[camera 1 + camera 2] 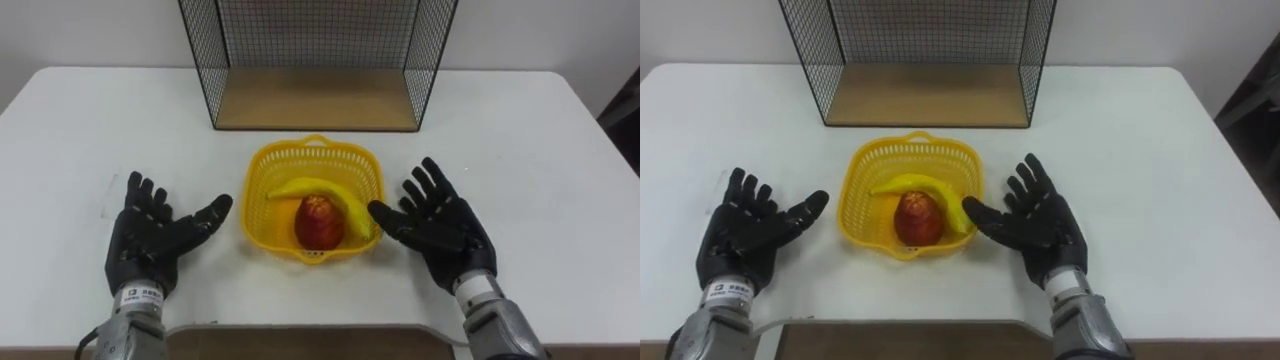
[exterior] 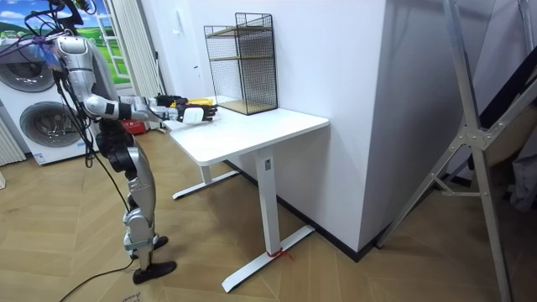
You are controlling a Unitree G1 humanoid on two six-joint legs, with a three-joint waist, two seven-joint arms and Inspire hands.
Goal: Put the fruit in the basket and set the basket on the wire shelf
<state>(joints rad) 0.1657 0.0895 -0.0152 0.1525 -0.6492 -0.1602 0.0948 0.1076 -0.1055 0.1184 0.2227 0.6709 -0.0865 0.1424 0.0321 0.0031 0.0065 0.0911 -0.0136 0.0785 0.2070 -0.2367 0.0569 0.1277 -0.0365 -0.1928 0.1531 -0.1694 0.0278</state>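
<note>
**Right hand nearer the basket than left hand**

The basket, holding the banana and apple, sits on the table between my spread, empty hands. My right thumb almost touches its rim; the left stays apart. The wire shelf stands straight beyond.

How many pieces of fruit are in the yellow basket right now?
2: a banana curving across the middle of the yellow basket, and a red apple in front of it, nearer the robot. Anything beneath them would be hidden.
</note>
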